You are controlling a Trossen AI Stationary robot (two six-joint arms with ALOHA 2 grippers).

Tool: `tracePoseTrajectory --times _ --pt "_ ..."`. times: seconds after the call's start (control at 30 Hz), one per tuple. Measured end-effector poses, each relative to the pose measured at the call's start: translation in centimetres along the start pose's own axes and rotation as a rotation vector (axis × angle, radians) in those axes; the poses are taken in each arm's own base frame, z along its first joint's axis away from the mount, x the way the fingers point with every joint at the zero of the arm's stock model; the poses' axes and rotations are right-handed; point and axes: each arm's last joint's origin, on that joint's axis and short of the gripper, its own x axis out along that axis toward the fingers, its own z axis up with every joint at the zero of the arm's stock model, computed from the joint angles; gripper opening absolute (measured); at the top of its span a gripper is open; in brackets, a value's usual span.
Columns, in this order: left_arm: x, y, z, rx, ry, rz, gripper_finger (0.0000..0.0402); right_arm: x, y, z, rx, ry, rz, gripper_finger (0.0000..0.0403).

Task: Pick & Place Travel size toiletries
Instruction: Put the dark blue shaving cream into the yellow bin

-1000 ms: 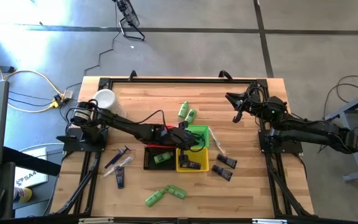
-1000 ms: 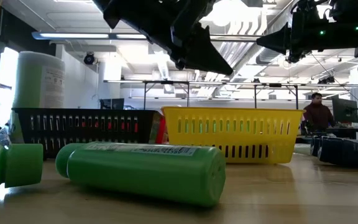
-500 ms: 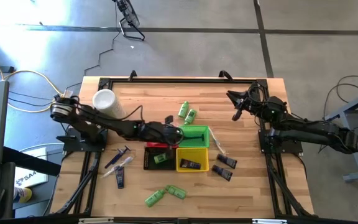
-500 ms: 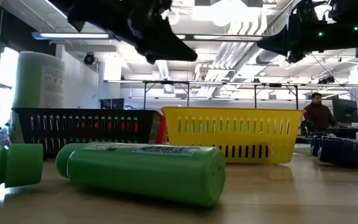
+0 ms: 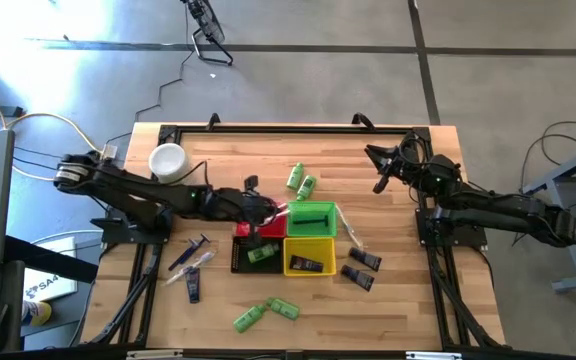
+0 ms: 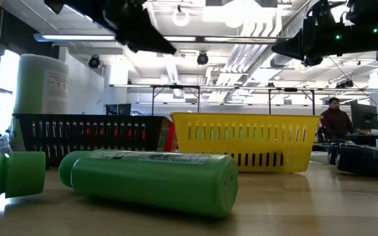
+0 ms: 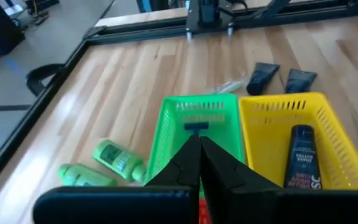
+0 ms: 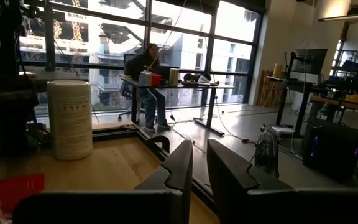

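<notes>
You have the travel size toiletries (image 5: 265, 314) scattered around the green basket (image 5: 311, 218): two green bottles (image 5: 301, 181) just behind it, dark tubes (image 5: 360, 268) to its right near the front, more green bottles at the table's front. One dark tube (image 7: 302, 164) lies in the yellow basket (image 7: 332, 130) touching the green one. Your left gripper (image 7: 199, 148) hovers over the green basket's edge, fingers pressed together, holding a thin item. Your right gripper (image 5: 381, 172) waits well right of it, nearly closed, empty.
</notes>
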Motion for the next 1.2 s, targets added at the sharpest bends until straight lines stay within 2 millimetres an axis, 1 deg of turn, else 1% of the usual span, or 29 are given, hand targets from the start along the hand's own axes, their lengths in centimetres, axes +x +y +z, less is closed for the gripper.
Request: tracePoseTrajectory --times 0.27,0.33,0.4,0.43,0.57,0.7,0.83,0.93,1.0,1.1,1.2 --pt "-2.9 1.1 0.6 0.024 0.030 0.065 0.0000 0.0 0.0 -0.1 -0.008 0.013 0.001 0.0040" --pt "-4.1 1.5 0.5 0.021 0.050 0.078 0.0000 0.0 0.0 -0.1 -0.009 0.012 0.001 0.0040" --pt "-5.1 1.8 0.8 -0.012 0.041 0.079 0.0000 0.0 0.0 -0.2 -0.009 0.016 0.002 0.0040" --pt "-5.8 2.0 0.7 -0.028 0.061 0.077 0.0000 0.0 0.0 -0.1 -0.009 0.015 0.001 0.0040" --pt "-8.2 2.6 0.4 -0.147 0.096 0.047 0.0000 0.0 0.0 -0.2 -0.010 0.016 0.001 0.0040" --pt "-10.3 2.9 0.3 -0.296 0.113 -0.048 0.0000 0.0 0.0 -0.2 -0.013 0.018 0.001 0.0040" --pt "-11.5 3.0 0.0 -0.415 0.145 -0.118 0.0000 0.0 0.0 -0.2 -0.026 0.019 0.002 0.0040" --pt "-11.8 3.0 -0.6 -0.488 0.219 -0.140 0.0000 0.0 0.0 -0.2 -0.026 0.023 0.003 0.0040" --pt "-11.8 2.9 -1.5 -0.543 0.320 -0.122 0.0000 0.0 0.0 -0.2 -0.026 0.021 0.002 0.0040" --pt "-11.4 2.6 -2.5 -0.630 0.453 -0.092 0.0000 0.0 0.0 -0.2 -0.026 0.021 0.002 0.0040" --pt "-10.9 2.2 -3.2 -0.653 0.557 -0.097 0.0000 0.0 0.0 -0.2 -0.026 0.021 0.002 0.0040"
